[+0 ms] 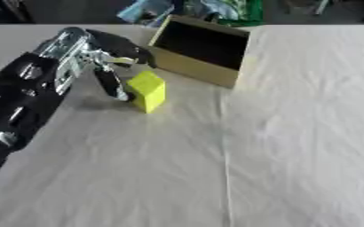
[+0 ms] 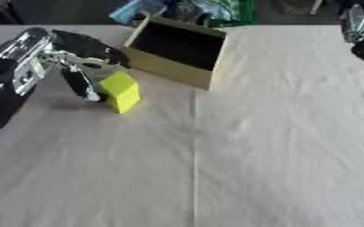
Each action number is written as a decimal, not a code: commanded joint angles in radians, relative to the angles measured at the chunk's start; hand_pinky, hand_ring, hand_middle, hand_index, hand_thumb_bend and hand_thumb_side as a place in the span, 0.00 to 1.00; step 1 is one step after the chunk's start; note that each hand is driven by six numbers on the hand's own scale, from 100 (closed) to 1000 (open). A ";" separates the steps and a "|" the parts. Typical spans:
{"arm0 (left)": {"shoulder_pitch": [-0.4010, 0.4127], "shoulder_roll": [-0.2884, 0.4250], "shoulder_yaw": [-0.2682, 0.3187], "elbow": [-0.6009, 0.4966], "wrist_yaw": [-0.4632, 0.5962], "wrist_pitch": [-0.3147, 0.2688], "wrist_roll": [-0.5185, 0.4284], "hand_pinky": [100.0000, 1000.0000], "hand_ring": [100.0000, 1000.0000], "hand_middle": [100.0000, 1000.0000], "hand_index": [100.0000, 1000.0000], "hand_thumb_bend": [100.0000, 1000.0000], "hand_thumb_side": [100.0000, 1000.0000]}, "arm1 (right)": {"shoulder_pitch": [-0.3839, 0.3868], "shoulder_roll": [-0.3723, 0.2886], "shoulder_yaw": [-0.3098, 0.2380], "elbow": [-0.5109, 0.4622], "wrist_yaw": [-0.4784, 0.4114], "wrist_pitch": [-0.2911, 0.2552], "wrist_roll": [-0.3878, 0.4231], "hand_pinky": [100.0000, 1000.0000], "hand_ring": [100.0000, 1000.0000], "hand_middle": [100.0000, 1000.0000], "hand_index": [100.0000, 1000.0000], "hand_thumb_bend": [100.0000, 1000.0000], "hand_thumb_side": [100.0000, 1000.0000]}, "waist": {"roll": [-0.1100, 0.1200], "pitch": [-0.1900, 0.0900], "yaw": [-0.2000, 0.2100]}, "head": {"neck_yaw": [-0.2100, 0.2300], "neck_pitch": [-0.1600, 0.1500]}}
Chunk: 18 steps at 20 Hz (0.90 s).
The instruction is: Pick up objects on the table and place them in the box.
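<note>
The yellow block [image 1: 147, 90] stands on the white tablecloth [image 1: 216, 168], just left of and a little nearer to you than the open box [image 1: 199, 49], which sits upright with its dark opening facing up. Your left hand [image 1: 111, 62] is open beside the block: the thumb [image 1: 111, 84] is at its left face and the other fingers [image 1: 135, 53] reach out above it toward the box, so you are not yet grasping it, and it looks to rest on the cloth, not yet lifted. The relation that matters is this: the box lies to the right of and beyond the block, close by, with its near wall [image 1: 189, 68] between the two. Judging from that, you need to raise the block above that wall before carrying it right and away from you. The block is a cube, with no long axis. Your right hand [image 2: 356, 22] shows only at the upper right corner of the right eye view, well apart, and I cannot tell how its fingers stand. The left hand is plainly the nearer one
</note>
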 commanded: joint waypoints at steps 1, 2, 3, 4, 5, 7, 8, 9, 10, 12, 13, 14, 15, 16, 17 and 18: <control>-0.022 0.040 0.004 -0.054 0.020 -0.248 -0.254 0.92 0.95 1.00 1.00 0.33 0.35 | -0.015 -0.030 -0.012 -0.017 0.006 0.001 -0.002 0.70 0.80 0.67 0.78 0.00 0.33 | 0.015 0.001 0.001 | -0.037 -0.011; -0.023 0.045 0.004 -0.072 0.028 -0.245 -0.254 0.93 0.95 1.00 1.00 0.33 0.33 | -0.015 -0.031 -0.012 -0.017 0.007 0.001 -0.001 0.70 0.80 0.67 0.78 0.00 0.33 | 0.015 0.004 0.001 | -0.045 -0.010; -0.025 0.052 0.004 -0.095 0.037 -0.243 -0.254 0.93 0.96 1.00 1.00 0.35 0.31 | -0.014 -0.033 -0.012 -0.017 0.008 0.002 -0.001 0.70 0.80 0.67 0.78 0.00 0.33 | 0.016 0.008 0.000 | -0.054 -0.010; -0.026 0.059 0.002 -0.118 0.045 -0.240 -0.254 0.94 0.96 1.00 1.00 0.36 0.29 | -0.014 -0.034 -0.013 -0.017 0.009 0.002 -0.001 0.70 0.80 0.67 0.78 0.00 0.33 | 0.016 0.012 0.000 | -0.061 -0.011; -0.026 0.065 0.000 -0.140 0.053 -0.236 -0.254 0.94 0.96 1.00 1.00 0.36 0.29 | -0.015 -0.034 -0.013 -0.017 0.010 0.002 -0.001 0.70 0.80 0.67 0.78 0.00 0.33 | 0.017 0.016 0.000 | -0.066 -0.012; -0.026 0.074 -0.005 -0.171 0.066 -0.227 -0.254 0.94 0.97 1.00 1.00 0.35 0.28 | -0.017 -0.034 -0.013 -0.017 0.010 0.002 0.000 0.70 0.80 0.67 0.78 0.00 0.33 | 0.018 0.022 -0.001 | -0.074 -0.017; -0.026 0.078 -0.008 -0.180 0.069 -0.223 -0.254 0.95 0.97 1.00 1.00 0.35 0.29 | -0.018 -0.034 -0.013 -0.017 0.010 0.002 0.000 0.70 0.80 0.67 0.78 0.00 0.33 | 0.018 0.024 -0.002 | -0.076 -0.020; -0.026 0.080 -0.010 -0.186 0.070 -0.218 -0.254 0.95 0.97 1.00 1.00 0.35 0.30 | -0.019 -0.034 -0.013 -0.017 0.010 0.001 0.000 0.70 0.80 0.67 0.78 0.00 0.33 | 0.018 0.026 -0.002 | -0.078 -0.021; -0.026 0.081 -0.011 -0.186 0.072 -0.215 -0.254 0.95 0.97 1.00 1.00 0.34 0.30 | -0.019 -0.034 -0.013 -0.017 0.011 0.001 0.000 0.70 0.80 0.67 0.78 0.00 0.33 | 0.018 0.028 -0.002 | -0.080 -0.022; -0.025 0.083 -0.017 -0.178 0.082 -0.215 -0.254 0.94 0.97 1.00 1.00 0.29 0.36 | -0.020 -0.033 -0.013 -0.017 0.011 0.002 0.001 0.70 0.80 0.67 0.78 0.00 0.33 | 0.017 0.031 -0.001 | -0.079 -0.025; -0.024 0.084 -0.022 -0.171 0.090 -0.219 -0.254 0.94 0.96 1.00 1.00 0.28 0.38 | -0.020 -0.033 -0.013 -0.017 0.011 0.002 0.001 0.70 0.80 0.67 0.78 0.00 0.33 | 0.017 0.032 -0.001 | -0.080 -0.025; -0.023 0.085 -0.027 -0.165 0.099 -0.223 -0.254 0.94 0.96 1.00 1.00 0.26 0.41 | -0.020 -0.034 -0.013 -0.017 0.011 0.002 0.002 0.70 0.80 0.67 0.78 0.00 0.33 | 0.017 0.032 -0.001 | -0.080 -0.024; -0.022 0.086 -0.031 -0.160 0.109 -0.228 -0.254 0.94 0.96 1.00 1.00 0.25 0.41 | -0.020 -0.034 -0.013 -0.017 0.011 0.002 0.002 0.70 0.80 0.67 0.78 0.00 0.33 | 0.017 0.033 0.000 | -0.081 -0.023; -0.022 0.087 -0.035 -0.156 0.119 -0.232 -0.254 0.94 0.96 1.00 1.00 0.24 0.41 | -0.020 -0.033 -0.012 -0.017 0.010 0.003 0.002 0.70 0.80 0.67 0.78 0.00 0.33 | 0.017 0.033 0.000 | -0.081 -0.021; -0.023 0.087 -0.039 -0.152 0.127 -0.235 -0.254 0.94 0.96 1.00 1.00 0.24 0.41 | -0.021 -0.033 -0.012 -0.017 0.010 0.002 0.003 0.70 0.80 0.67 0.78 0.00 0.33 | 0.016 0.033 0.001 | -0.081 -0.020; -0.022 0.087 -0.042 -0.149 0.135 -0.237 -0.254 0.93 0.96 1.00 1.00 0.19 0.44 | -0.022 -0.032 -0.012 -0.017 0.010 0.002 0.003 0.70 0.80 0.67 0.78 0.00 0.33 | 0.016 0.033 0.001 | -0.081 -0.019</control>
